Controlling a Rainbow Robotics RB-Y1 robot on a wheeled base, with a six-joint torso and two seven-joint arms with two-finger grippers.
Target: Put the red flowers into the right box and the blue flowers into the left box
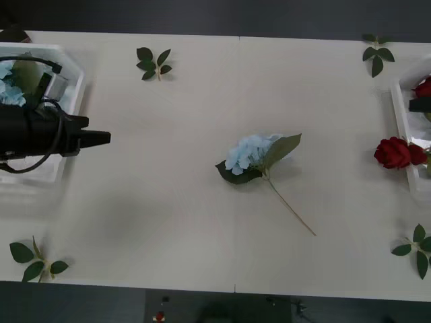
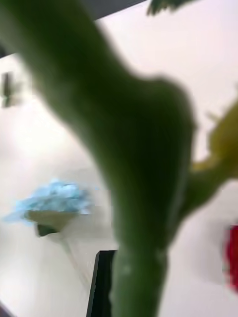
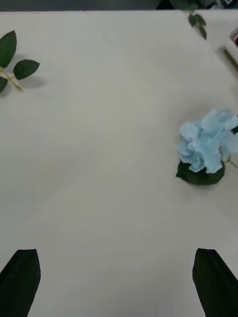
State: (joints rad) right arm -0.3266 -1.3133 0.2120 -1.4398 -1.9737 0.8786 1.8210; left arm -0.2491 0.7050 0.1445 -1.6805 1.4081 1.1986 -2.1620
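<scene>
Our left gripper (image 1: 104, 138) hangs released over the left box (image 1: 73, 64) at left; one blue hydrangea (image 1: 248, 153) lies mid-frame.

Our right gripper is closed on a green stem.

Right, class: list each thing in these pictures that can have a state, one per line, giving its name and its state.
Pale blue hydrangea flower with dark leaves: lying loose on the table, mid-table, not boxed.
Red rose: at the right white basket's rim, leaning outward over it.
Right white plastic basket: holds roses.
Left white slotted basket: holds blue flowers.
Left gripper: open, holding nothing, over the table.
Right gripper: a green stem close before its camera.
</scene>
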